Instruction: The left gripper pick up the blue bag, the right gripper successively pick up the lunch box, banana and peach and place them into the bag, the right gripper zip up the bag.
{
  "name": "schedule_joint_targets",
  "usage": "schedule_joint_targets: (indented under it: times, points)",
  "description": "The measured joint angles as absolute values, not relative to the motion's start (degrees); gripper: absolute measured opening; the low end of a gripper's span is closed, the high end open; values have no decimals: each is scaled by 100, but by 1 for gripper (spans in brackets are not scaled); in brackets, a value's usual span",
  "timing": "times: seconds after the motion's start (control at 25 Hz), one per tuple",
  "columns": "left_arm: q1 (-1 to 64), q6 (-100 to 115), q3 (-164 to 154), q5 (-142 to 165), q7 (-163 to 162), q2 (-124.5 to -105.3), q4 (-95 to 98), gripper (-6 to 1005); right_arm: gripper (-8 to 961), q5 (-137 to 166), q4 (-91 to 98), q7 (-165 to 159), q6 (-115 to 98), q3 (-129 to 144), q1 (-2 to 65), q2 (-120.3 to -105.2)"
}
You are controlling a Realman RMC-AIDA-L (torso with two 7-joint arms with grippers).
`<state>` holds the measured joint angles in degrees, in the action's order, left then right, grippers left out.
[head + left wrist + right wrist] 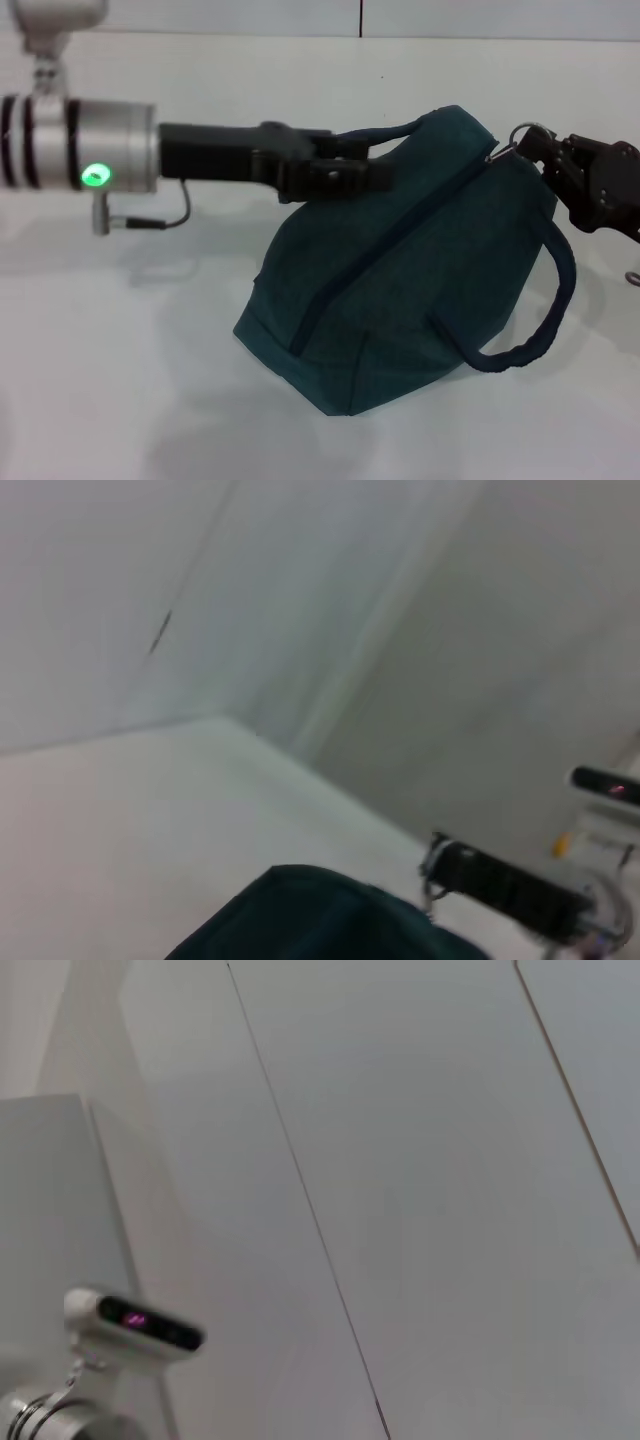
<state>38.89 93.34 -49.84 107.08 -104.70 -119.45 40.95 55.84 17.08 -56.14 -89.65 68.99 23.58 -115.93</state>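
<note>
Left claw [375,160] open at blue bag's [400,270] handle, right claw [535,150] pinching zipper ring [515,140], white table [120,380] beneath.

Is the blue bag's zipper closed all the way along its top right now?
Yes, in the head view the zipper on the blue bag runs as a shut seam up to the ring pull at the right gripper.

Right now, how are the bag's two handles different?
One handle is up at the top, with the left tool open beside it, pulled nearly flat. The other handle hangs loose down the bag's side in a big open loop, and no tool holds it. Both are dark padded straps.
</note>
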Motion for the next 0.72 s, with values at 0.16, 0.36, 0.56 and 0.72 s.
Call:
schedule_joint_targets:
  times: [0.16, 0.36, 0.56, 0.72]
  points:
    - [4145, 9060, -5443, 11054, -11209, -11944, 4531, 622, 21, 5574, 1705, -5602, -8979, 6900, 2354, -11593]
    - [4262, 8959, -5705, 11139, -11619, -11958, 4914, 593, 21, 5568, 1704, -5600, -8989, 6900, 2345, -11593]
    - [4457, 8833, -6205, 11375, -12203, -11932, 4978, 564, 21, 5570, 1705, -5598, -9040, 6900, 2335, -11596]
    - [4590, 8833, -6350, 11508, -12497, -11961, 4988, 541, 21, 5567, 1705, -5598, -9059, 6899, 2330, -11590]
